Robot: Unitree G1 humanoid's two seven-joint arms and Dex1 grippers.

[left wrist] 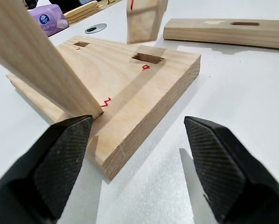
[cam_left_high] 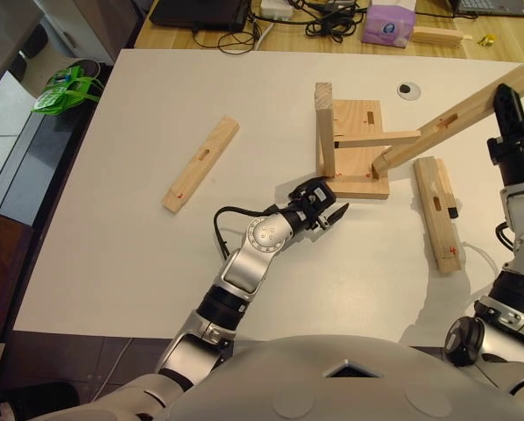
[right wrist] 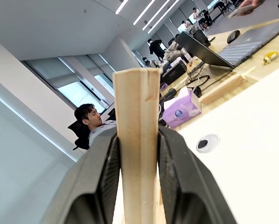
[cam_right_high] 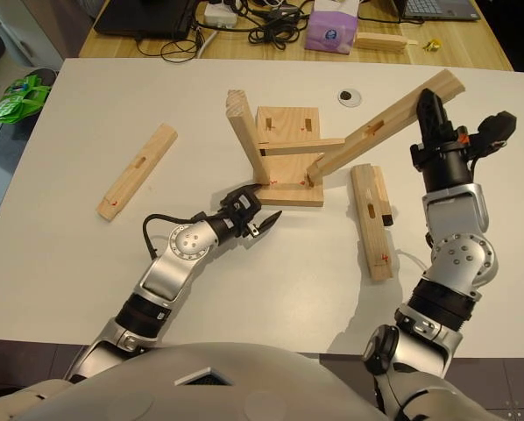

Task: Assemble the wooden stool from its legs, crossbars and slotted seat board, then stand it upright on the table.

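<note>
The seat board (cam_left_high: 367, 114) lies flat on the white table (cam_left_high: 113, 254), slots facing up. One leg (cam_left_high: 324, 123) stands upright in it at the near corner on the robot's left. A crossbar (cam_left_high: 380, 138) runs level from that leg across the board, its free end near a second, tilted leg (cam_left_high: 455, 118).

The right gripper (cam_left_high: 507, 101) is clamped on the high end of this tilted leg, and in the right wrist view both fingers (right wrist: 102, 177) press flat against the wood. The leg slopes down towards the board's near corner on the right. In the left wrist view its lower end sits just above a slot with a red mark beside it, and I cannot tell whether it touches the board.

The left gripper (cam_left_high: 332, 217) is low over the table just in front of the board's near edge. Its jaws are spread wide with nothing between them, and the ribbed pads (left wrist: 65, 158) face the board's corner.

Two more legs lie loose on the table. One (cam_left_high: 201, 164) is well off to the left and the other (cam_left_high: 437, 213) is just right of the board, each showing a slot in its face.

A small black disc (cam_left_high: 408, 89) is set in the tabletop beyond the board. On the wooden desk behind it are a purple tissue pack (cam_left_high: 389, 24), a dark laptop (cam_left_high: 201, 12) and a tangle of cables (cam_left_high: 328, 16)
</note>
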